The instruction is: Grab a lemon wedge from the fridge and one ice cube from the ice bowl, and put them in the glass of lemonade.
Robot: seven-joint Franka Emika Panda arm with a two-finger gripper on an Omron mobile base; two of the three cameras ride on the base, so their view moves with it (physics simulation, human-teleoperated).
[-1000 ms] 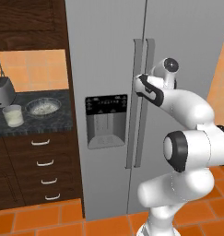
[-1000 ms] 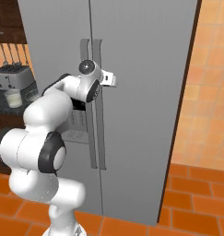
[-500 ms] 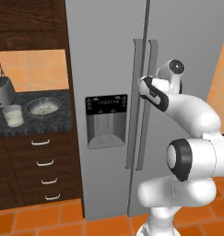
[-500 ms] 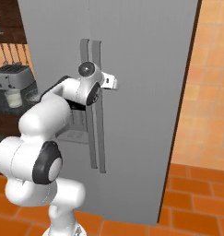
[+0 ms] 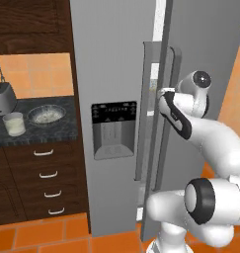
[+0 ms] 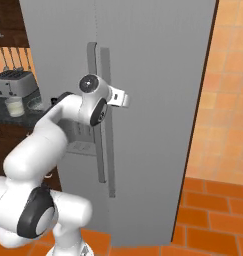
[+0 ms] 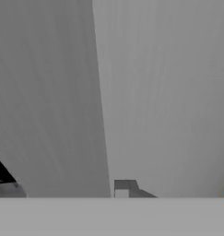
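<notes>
The grey fridge point(image 5: 111, 59) has its right door point(image 5: 205, 44) swung ajar, leaving a narrow gap onto the lit inside. My gripper point(image 5: 162, 95) is at the right door's long vertical handle point(image 5: 176, 62), at mid height, shut on it. From the other side, the gripper point(image 6: 124, 98) sits against that door point(image 6: 158, 100). The hand view looks flat onto grey door panels. On the dark counter to the left stand the glass of lemonade point(image 5: 14, 123) and the ice bowl point(image 5: 46, 114) beside it. The lemon wedge is hidden.
A toaster point(image 5: 2, 96) stands at the counter's back left, with dark wood drawers point(image 5: 45, 173) below and cabinets above. The left fridge door carries the black dispenser recess point(image 5: 114, 129). Orange tiled floor point(image 6: 213, 210) lies to the right of the fridge.
The right fridge door has swung outward with my gripper on its handle, and the gap between the doors has widened. The arm has drawn back to the right.
</notes>
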